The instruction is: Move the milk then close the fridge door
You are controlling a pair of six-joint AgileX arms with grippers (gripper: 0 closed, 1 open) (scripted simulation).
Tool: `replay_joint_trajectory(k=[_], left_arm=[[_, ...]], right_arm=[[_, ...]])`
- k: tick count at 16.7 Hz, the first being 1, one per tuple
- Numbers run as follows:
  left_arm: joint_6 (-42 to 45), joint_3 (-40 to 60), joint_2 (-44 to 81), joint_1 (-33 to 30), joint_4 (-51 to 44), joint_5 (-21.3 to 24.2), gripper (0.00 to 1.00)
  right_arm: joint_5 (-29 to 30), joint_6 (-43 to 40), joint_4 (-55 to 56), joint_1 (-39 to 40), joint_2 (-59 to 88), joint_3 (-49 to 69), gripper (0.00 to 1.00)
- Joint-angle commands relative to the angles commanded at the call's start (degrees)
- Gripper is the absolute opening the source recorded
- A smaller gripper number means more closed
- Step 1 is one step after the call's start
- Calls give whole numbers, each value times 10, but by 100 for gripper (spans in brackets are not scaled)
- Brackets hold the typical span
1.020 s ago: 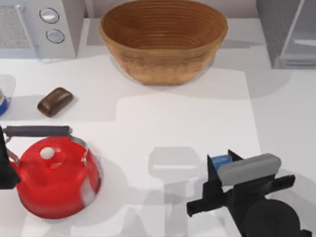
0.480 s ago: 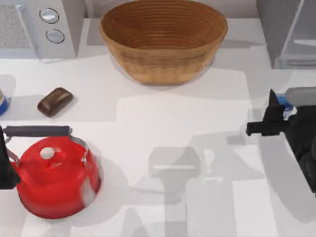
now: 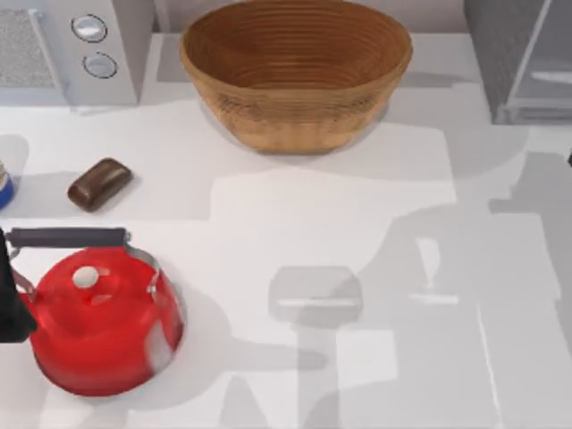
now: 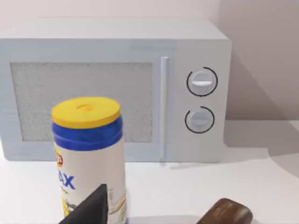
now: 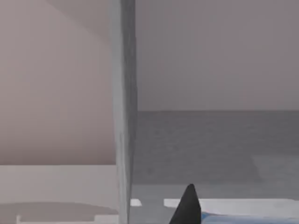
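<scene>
Milk (image 5: 247,218) step underway: right jaws hold it just ahead of the fridge door (image 5: 124,107); next, slide it inside w/o clipping the door.

White table (image 3: 313,223) with soft grey shadows, plain pale wall (image 4: 117,8) behind

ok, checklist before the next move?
1. The milk in the right gripper: ok, its blue edge sits beside the fingertip.
2. The fridge door open: ok, seen edge-on ahead of the gripper.
3. Free spot inside the fridge: cannot tell.
4. Left gripper out of the way: ok, parked at the table's left edge by the red kettle.
5. Wicker basket apart from the door: ok.
</scene>
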Motion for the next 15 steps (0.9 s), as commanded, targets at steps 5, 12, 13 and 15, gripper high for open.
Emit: replay_joint_trajectory(k=[5, 12, 13, 15], left_arm=[[0, 0, 0, 0, 0, 0, 100], [0, 0, 0, 0, 0, 0, 100], [0, 0, 0, 0, 0, 0, 100], [0, 0, 0, 0, 0, 0, 100]], right_arm=[[-2, 0, 0, -1, 0, -1, 0], [-43, -7, -48, -28, 114, 128, 0], [-54, -9, -62, -35, 144, 169, 0], [-76, -13, -96, -54, 206, 247, 0]])
